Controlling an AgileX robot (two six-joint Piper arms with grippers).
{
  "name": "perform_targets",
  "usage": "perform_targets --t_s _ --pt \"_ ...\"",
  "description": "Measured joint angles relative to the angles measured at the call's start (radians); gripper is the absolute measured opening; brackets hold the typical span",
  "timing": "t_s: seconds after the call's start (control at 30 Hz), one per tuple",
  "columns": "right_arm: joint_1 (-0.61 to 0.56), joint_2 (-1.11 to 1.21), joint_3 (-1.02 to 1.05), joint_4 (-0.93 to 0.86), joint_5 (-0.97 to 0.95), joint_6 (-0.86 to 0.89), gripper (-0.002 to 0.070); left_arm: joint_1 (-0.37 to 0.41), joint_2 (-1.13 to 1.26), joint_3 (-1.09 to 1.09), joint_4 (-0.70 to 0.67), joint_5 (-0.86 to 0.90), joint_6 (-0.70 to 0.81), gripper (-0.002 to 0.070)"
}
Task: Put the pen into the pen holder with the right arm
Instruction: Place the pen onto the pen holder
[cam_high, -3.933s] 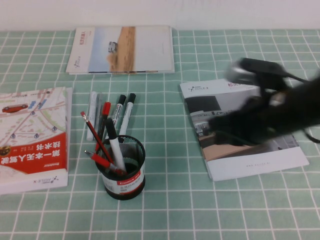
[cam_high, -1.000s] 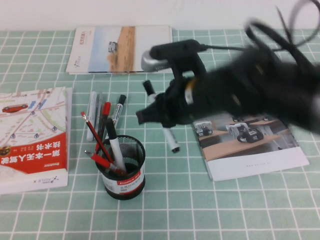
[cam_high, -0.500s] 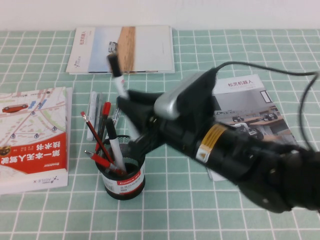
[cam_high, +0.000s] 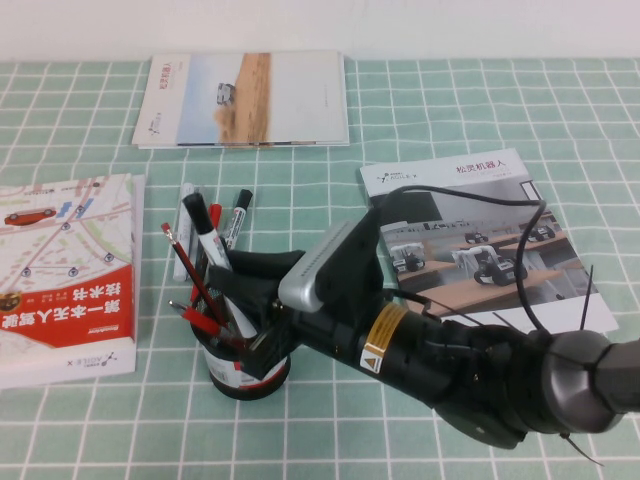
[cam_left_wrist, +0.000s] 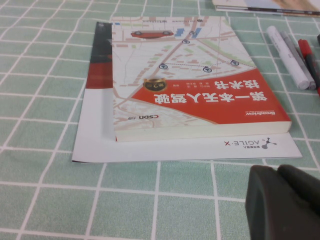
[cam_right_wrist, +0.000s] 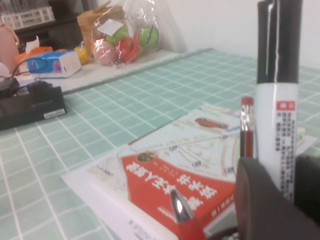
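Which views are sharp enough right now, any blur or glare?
High view: sharp and evenly lit, right gripper at the pen holder. Right wrist view: soft focus, the pen close and large. Left wrist view: crisp, left gripper a dark corner shape.

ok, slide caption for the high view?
Right gripper lowers the pen into the pen holder; left gripper out of frame.

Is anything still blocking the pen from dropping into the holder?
Nothing visible does. The pen already stands tilted in the holder among other pens, the right pincer over the rim. The left pincer sits beside the book.
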Motion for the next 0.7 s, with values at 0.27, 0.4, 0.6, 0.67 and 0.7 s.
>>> perform_targets --t_s 0.27,0.4,0.6,0.67,0.7 --pt "0.000 0.006 0.000 0.000 0.051 0.000 0.0181 0.000 0.000 0.000 0.000 0.000 0.000 -0.0004" --pt "0.000 0.006 0.000 -0.001 0.080 0.000 0.0236 0.000 0.000 0.000 0.000 0.000 0.000 -0.0004" --pt "0.000 -0.033 0.012 -0.032 0.171 0.021 0.0246 0.000 0.000 0.000 0.000 0.000 0.000 -0.0004" --pt "0.000 -0.081 0.029 -0.065 0.205 0.051 0.0232 0.000 0.000 0.000 0.000 0.000 0.000 -0.0004" --pt "0.000 -0.116 0.039 -0.084 0.227 0.069 0.0216 0.000 0.000 0.000 0.000 0.000 0.000 -0.0004"
